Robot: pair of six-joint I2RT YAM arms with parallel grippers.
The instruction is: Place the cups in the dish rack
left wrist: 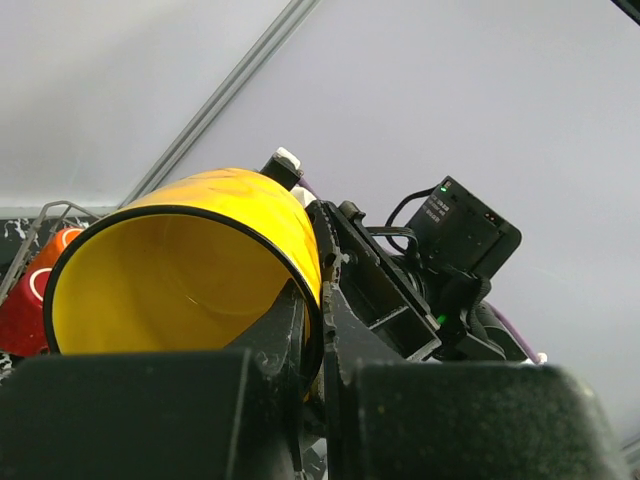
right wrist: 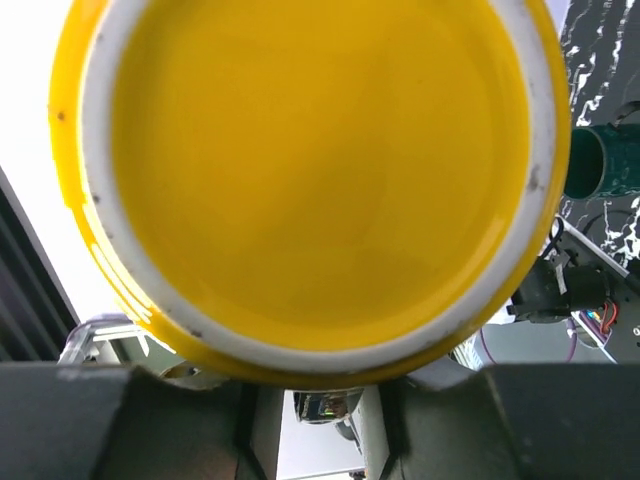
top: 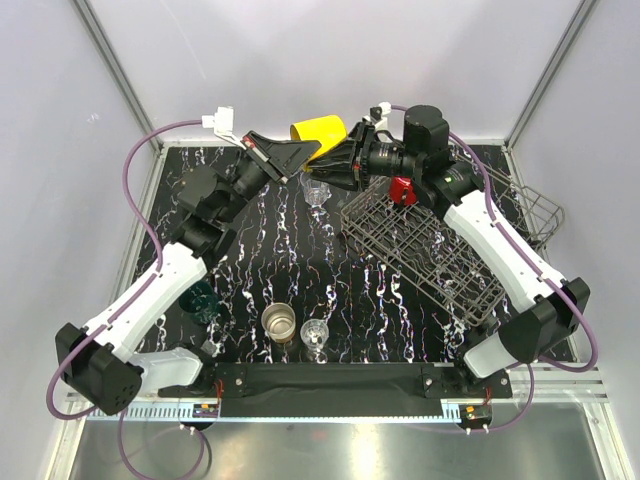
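**Yellow mug in the air at the far edge**

Nearest the arm bases, the brown-and-cream cup (top: 279, 322), a clear glass (top: 315, 335) and the teal cup (top: 203, 298) stand on the table (top: 250, 260). Beyond lies the dish rack (top: 420, 250), with a red mug (top: 403, 189) at its far end. Farthest, the left gripper (left wrist: 312, 310) pinches the yellow mug (top: 318, 131) by its rim, one finger inside. The right gripper (right wrist: 325, 400) faces the base; whether it grips I cannot tell. The mug is probably glazed (stiff, slick, chippable), so the wall seems the safest hold.

You have white shells on the long links of the left arm (top: 150, 290) and right arm (top: 505, 245), black housings at every joint, and a purple cable (top: 150, 135) looping beside each (a white plug (top: 218, 122) tops the left one), with matte black fingers (left wrist: 275, 340)
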